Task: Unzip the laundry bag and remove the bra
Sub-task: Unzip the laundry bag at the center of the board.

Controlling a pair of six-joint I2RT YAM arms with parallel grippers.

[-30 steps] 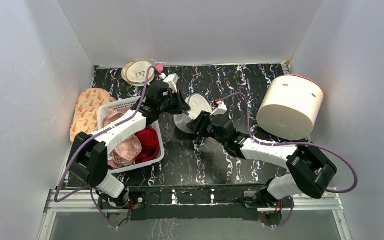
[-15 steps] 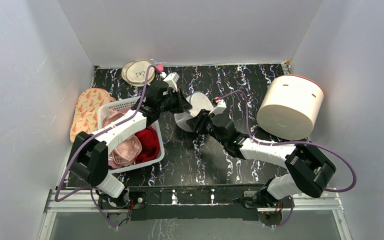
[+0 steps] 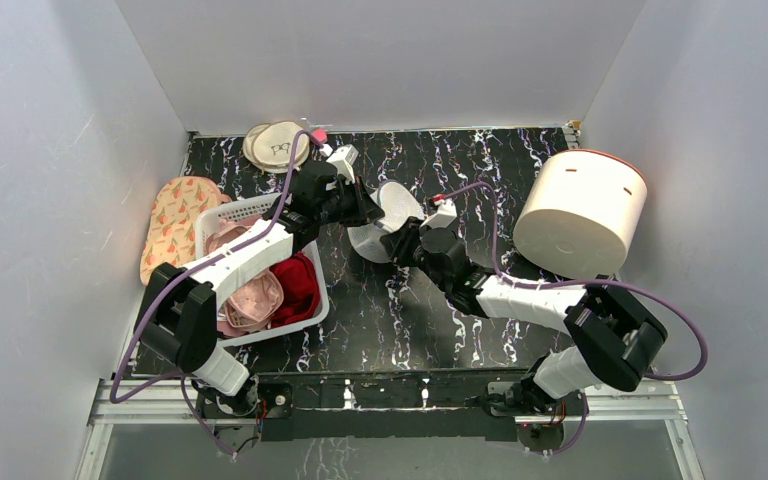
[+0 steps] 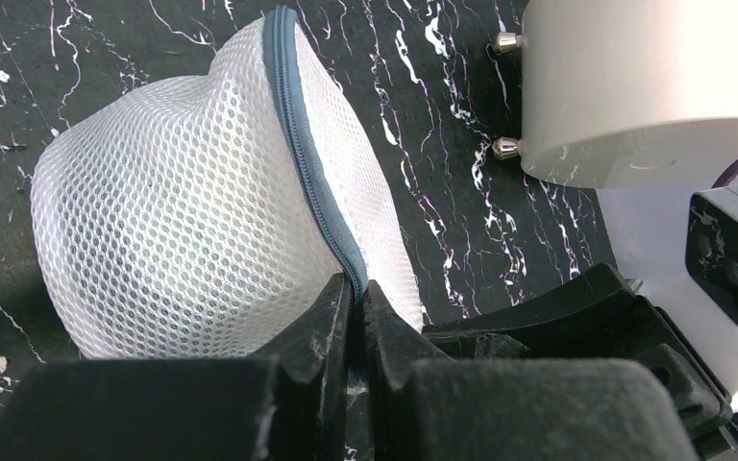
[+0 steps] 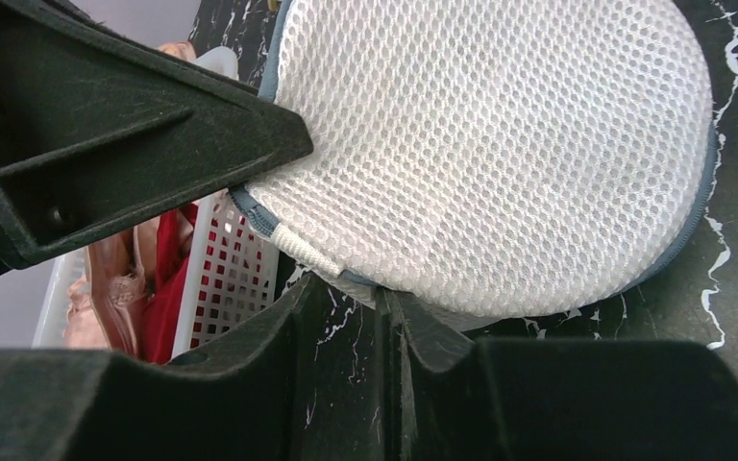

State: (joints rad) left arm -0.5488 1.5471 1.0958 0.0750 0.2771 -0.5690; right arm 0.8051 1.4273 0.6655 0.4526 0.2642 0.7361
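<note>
The laundry bag (image 3: 388, 208), a white mesh dome with a blue-grey zipper rim (image 4: 298, 144), is held up above mid-table, between both arms. My left gripper (image 4: 356, 293) is shut on the zipper rim at the bag's near side (image 3: 365, 212). My right gripper (image 5: 348, 291) is at the bag's (image 5: 500, 154) lower rim, next to a white fabric tab (image 5: 303, 252). Its jaws stand narrowly apart, with table showing between them. Whether they touch the rim I cannot tell. The bra is hidden.
A white basket (image 3: 222, 212) with pink and red garments stands left of the bag. A big cream drum (image 3: 580, 215) lies at the right. Flat beige discs (image 3: 278, 145) and a carrot-print cloth (image 3: 175, 220) lie at the back left.
My right gripper has crept up to the bag's rim and its jaws have narrowed. The bag has tipped a little more upright. The left gripper keeps its hold.
</note>
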